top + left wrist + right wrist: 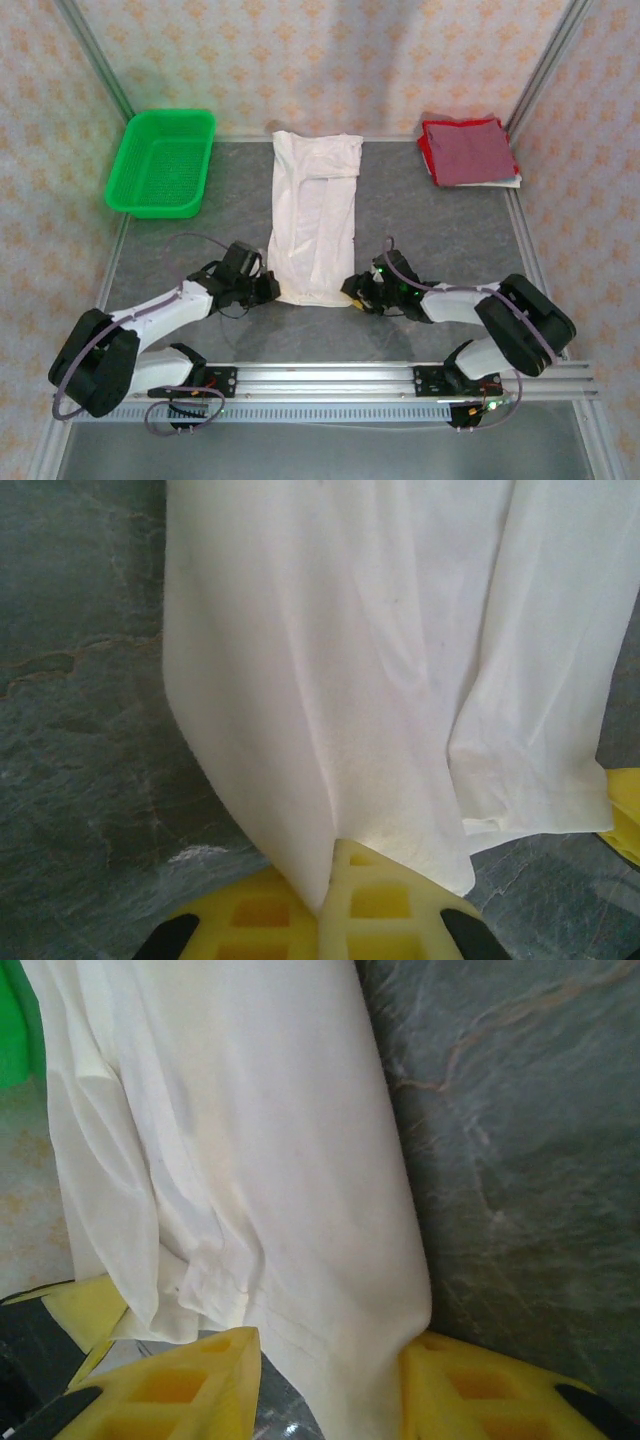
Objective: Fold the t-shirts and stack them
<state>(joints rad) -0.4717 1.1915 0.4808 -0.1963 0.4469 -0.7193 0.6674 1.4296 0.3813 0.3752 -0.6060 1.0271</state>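
Observation:
A white t-shirt (315,215) lies as a long folded strip down the middle of the table, plain side up. My left gripper (272,290) is at its near left corner, shut on the hem; in the left wrist view the cloth (380,660) runs pinched between the yellow fingers (260,915). My right gripper (352,293) is at the near right corner. Its yellow fingers (190,1380) stand apart with the shirt's edge (240,1140) draped between them, resting against the right one. A dark red t-shirt (468,150) lies folded square at the back right.
A green mesh basket (160,162) stands at the back left. Metal frame posts and patterned walls close in the grey table (440,230) on three sides. Bare table lies on both sides of the white strip.

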